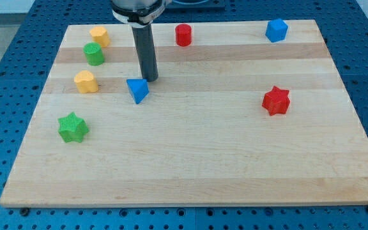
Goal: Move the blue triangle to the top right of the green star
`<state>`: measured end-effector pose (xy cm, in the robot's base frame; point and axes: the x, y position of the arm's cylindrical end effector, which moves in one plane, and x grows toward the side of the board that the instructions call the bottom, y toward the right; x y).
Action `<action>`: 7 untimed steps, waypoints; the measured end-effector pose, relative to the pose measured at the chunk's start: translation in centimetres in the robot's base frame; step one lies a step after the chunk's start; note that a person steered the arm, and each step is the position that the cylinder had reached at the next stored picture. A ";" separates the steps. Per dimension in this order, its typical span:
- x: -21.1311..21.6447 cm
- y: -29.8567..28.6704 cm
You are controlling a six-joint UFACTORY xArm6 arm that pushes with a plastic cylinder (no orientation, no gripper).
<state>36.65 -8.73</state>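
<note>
The blue triangle (137, 89) lies on the wooden board (190, 160), left of centre. The green star (73, 127) lies near the board's left edge, to the lower left of the triangle. My tip (151, 78) rests on the board just above and right of the blue triangle, close to its upper right corner. The dark rod rises from there to the view's top.
A yellow block (86, 81) sits left of the triangle. A green cylinder (94, 53) and another yellow block (99, 35) sit at top left. A red cylinder (183, 34) is at top centre, a blue block (276, 30) at top right, a red star (276, 100) at right.
</note>
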 end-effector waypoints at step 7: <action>4.0 -4.7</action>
<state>40.68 -13.42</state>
